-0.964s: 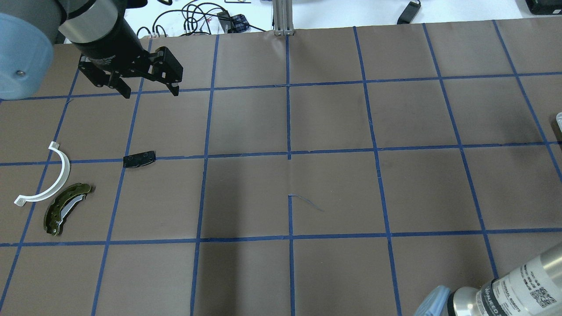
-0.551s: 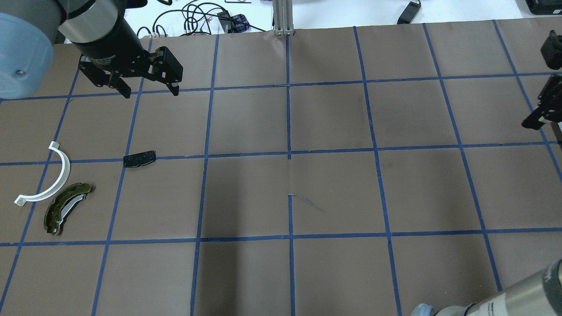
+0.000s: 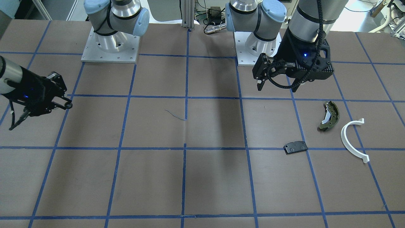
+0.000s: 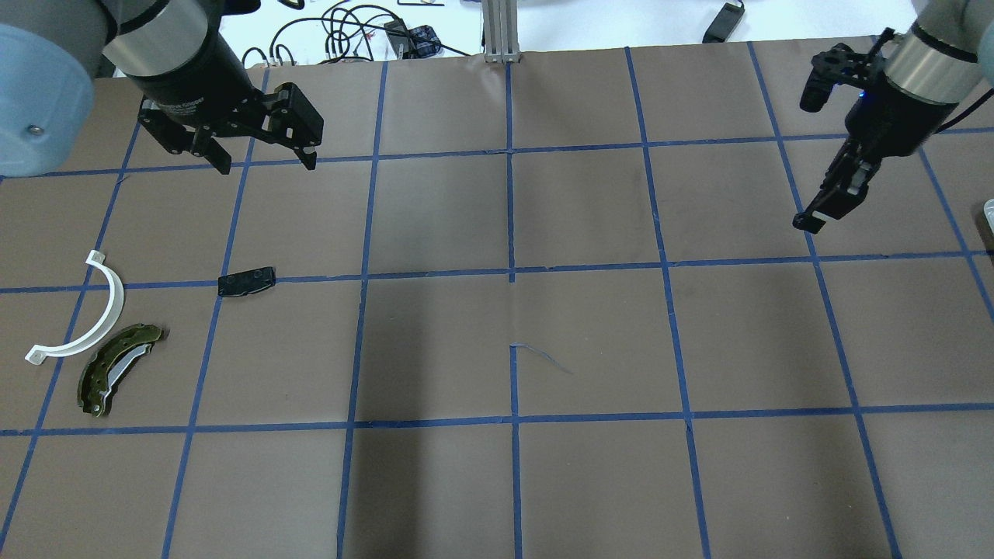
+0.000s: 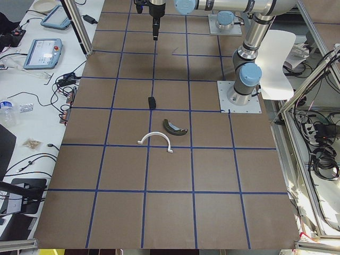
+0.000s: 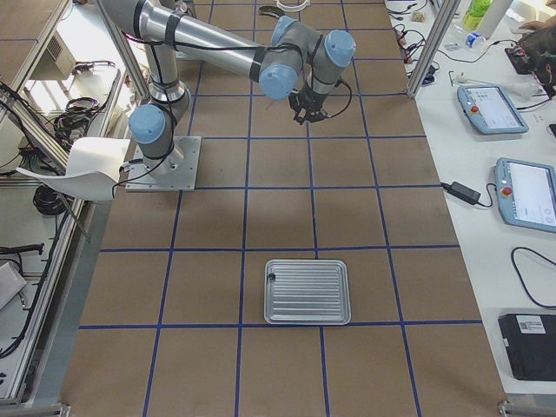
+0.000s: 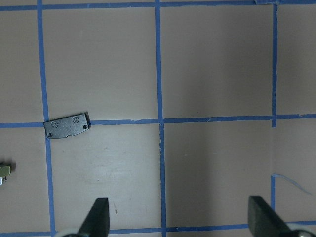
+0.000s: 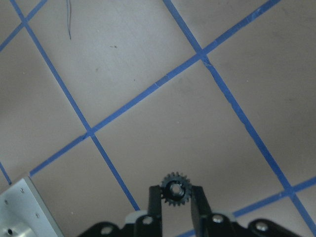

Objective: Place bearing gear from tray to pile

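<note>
The right hand is clenched on the bearing gear. It grips the toothed rim from two sides, with the bore facing the wrist camera. It hangs above the desk at the upper right of the overhead frame, well apart from the tray.

The pile lies at the far left of that frame. The black plate is nearest, with the white half-ring and the olive brake shoe toward the lower left edge. The gear therefore has to cross nearly the whole desk leftward and slightly down-frame.

The left hand, released and empty, hangs much nearer the pile, up-frame of the plate.
</note>
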You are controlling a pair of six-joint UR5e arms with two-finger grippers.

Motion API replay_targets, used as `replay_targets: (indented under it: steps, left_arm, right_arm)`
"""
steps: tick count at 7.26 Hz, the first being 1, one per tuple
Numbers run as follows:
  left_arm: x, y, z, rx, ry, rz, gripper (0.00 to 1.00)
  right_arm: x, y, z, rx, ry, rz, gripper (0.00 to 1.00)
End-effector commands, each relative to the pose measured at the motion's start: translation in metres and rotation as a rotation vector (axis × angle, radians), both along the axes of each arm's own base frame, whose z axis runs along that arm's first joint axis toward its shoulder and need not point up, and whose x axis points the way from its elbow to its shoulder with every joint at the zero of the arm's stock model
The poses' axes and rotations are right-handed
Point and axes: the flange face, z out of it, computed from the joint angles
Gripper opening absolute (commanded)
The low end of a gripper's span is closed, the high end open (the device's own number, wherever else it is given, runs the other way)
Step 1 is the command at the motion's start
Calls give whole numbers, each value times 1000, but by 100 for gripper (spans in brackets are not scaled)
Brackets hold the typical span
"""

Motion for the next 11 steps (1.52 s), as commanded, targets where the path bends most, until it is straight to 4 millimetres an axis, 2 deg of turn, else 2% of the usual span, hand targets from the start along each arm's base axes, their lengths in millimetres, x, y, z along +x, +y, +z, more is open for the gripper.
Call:
replay_targets:
  steps: [1,3,4,5,6,7,9,11]
  left_arm:
    - [0,0,0,-1,0,0,100]
    - [0,0,0,-1,0,0,100]
    - [0,0,0,-1,0,0,100]
    - [0,0,0,1,0,0,100]
    - [0,0,-1,3,-2,0,100]
    - [0,0,-1,3,-2,0,100]
    - [0,1,0,1,-2,0,100]
    - [0,0,-1,2,1,-2,100]
  right_arm:
    - [102,6,6,-31,1,-58,0]
    - [179,22,-8,-93,50,-162,0]
    - [213,36,-29,-139,50,-197,0]
    - [237,47,-50,-187,33,-211,0]
    - [248,60,-67,-197,23,-198,0]
    - [269,72,-81,-216,12,-153,0]
    - [320,83,-116,-258,-17,-66,0]
    - [354,86,-156,-271,-32,-50,0]
